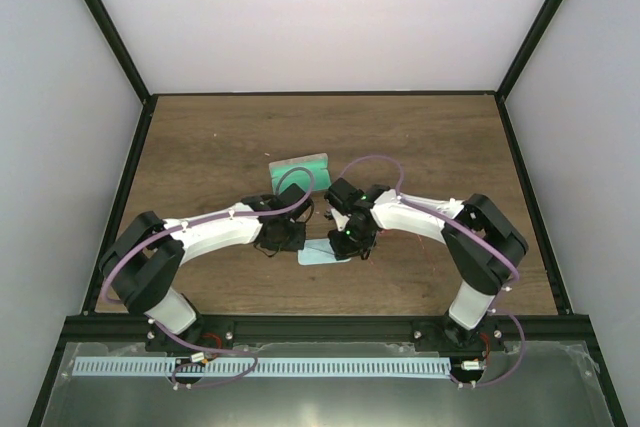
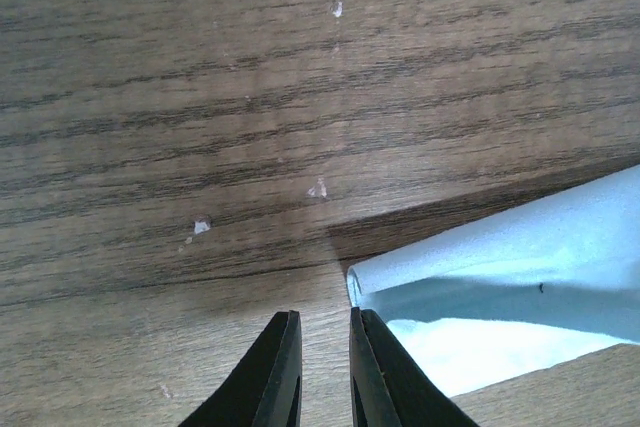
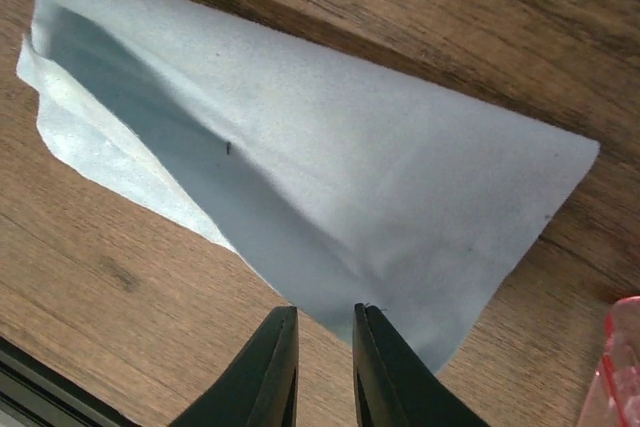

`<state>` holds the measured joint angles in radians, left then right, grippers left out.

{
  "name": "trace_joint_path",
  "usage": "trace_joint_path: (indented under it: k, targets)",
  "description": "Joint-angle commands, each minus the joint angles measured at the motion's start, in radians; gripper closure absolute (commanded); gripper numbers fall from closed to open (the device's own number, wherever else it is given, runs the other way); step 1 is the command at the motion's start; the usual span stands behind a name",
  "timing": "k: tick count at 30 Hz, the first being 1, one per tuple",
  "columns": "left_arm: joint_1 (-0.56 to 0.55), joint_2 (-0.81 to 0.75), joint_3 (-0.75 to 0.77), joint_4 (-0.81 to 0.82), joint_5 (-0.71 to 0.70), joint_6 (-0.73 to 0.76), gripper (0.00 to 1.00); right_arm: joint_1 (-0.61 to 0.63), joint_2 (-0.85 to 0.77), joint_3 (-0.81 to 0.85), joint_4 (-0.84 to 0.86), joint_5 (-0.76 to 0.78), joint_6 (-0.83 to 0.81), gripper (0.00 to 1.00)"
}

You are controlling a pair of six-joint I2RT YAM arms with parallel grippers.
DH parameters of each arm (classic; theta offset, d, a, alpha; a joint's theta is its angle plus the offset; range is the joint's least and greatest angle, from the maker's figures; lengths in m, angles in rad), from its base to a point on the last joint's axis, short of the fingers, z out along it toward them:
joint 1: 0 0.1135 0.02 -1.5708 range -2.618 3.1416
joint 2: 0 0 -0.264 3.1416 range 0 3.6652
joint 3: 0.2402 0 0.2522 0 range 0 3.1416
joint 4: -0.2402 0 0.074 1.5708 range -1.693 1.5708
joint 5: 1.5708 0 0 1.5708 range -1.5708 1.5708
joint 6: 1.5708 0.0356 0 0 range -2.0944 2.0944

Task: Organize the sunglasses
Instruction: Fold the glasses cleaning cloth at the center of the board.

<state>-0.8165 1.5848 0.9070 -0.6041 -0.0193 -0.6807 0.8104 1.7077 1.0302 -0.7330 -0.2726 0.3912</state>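
A light-blue cloth (image 1: 325, 254) lies on the wooden table between my two grippers, with one part folded over itself (image 3: 330, 157). Its rolled edge shows in the left wrist view (image 2: 500, 267). My left gripper (image 1: 283, 237) (image 2: 322, 319) is low over bare wood just left of the cloth, slightly open and empty, with only a narrow slit between the fingers. My right gripper (image 1: 352, 239) (image 3: 325, 312) is at the cloth's near edge, slightly open and empty. Of the sunglasses, only a red translucent bit (image 3: 622, 367) shows at the right wrist view's edge. They are hidden in the top view.
The flat grey case with green lining (image 1: 298, 172) lies open just beyond the left arm. Black frame posts and white walls bound the table (image 1: 440, 137). A metal rail (image 1: 320, 365) runs along the near edge by the arm bases.
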Motion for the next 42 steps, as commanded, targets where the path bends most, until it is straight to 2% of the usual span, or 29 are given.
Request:
trace_joint_path:
  k: [1, 11, 16, 19, 23, 26, 38, 42]
  targets:
    - [0.005, -0.023, -0.010, 0.005, -0.026, -0.008, 0.86, 0.008, -0.036, -0.002, -0.020, -0.023, -0.026, 0.83]
    - [0.019, -0.113, 0.042, -0.008, -0.133, -0.051, 0.87, 0.009, -0.028, -0.022, -0.015, -0.021, -0.039, 0.82]
    - [0.019, -0.063, 0.069, 0.014, -0.080, -0.035, 0.87, 0.006, -0.062, 0.017, -0.037, 0.066, -0.006, 0.82]
    - [0.018, -0.028, 0.068, 0.006, -0.048, -0.050, 0.83, -0.016, -0.073, 0.040, -0.049, 0.112, 0.032, 0.68]
    - [0.018, -0.016, 0.041, 0.002, -0.031, -0.075, 0.72, -0.054, -0.059, 0.047, -0.044, 0.144, 0.071, 0.62]
    - [0.018, -0.021, 0.024, 0.001, -0.028, -0.085, 0.66, -0.063, -0.029, 0.041, -0.017, 0.113, 0.065, 0.62]
    - [0.018, -0.032, 0.000, -0.001, -0.033, -0.110, 0.61, -0.053, 0.042, 0.022, 0.020, 0.069, 0.061, 0.62]
    - [0.017, -0.028, 0.001, -0.006, -0.034, -0.110, 0.61, -0.044, 0.060, 0.011, 0.015, 0.083, 0.063, 0.70]
